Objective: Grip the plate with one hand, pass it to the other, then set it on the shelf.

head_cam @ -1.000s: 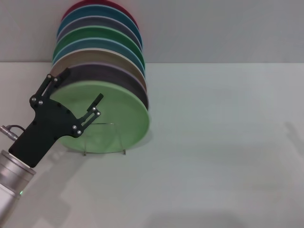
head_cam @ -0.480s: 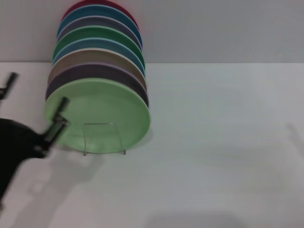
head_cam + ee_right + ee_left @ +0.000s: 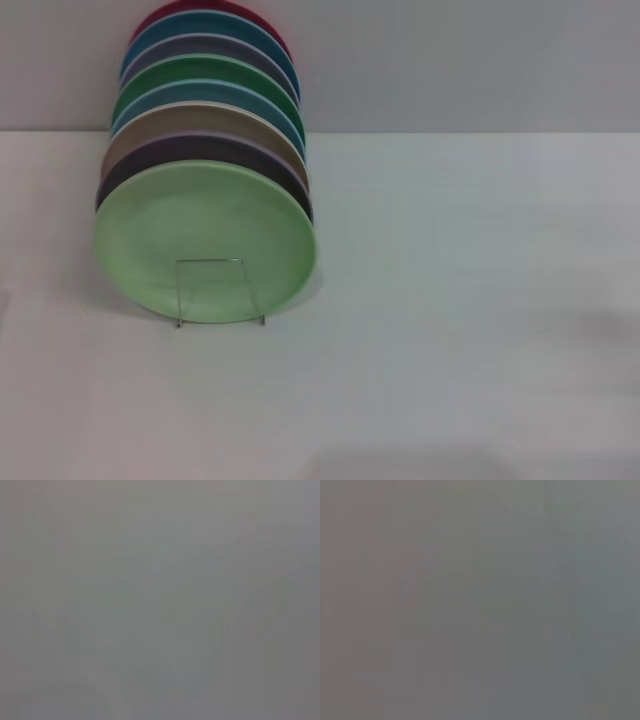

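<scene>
The pale mint-green plate [image 3: 205,240] stands upright at the front of the shelf [image 3: 220,292], a thin wire rack whose squared front loop shows before it. Behind it stand several other upright plates, among them a lilac-rimmed one [image 3: 200,148] and a darker green one [image 3: 200,72]. Neither gripper shows in the head view. Both wrist views show only plain grey, with no fingers and no objects.
The rack stands at the far left of a white table [image 3: 460,300], close to the grey back wall [image 3: 460,60].
My left gripper, which was at the mint-green plate's left edge, has drawn back to the left and out of the head view. The plate stays in the rack.
</scene>
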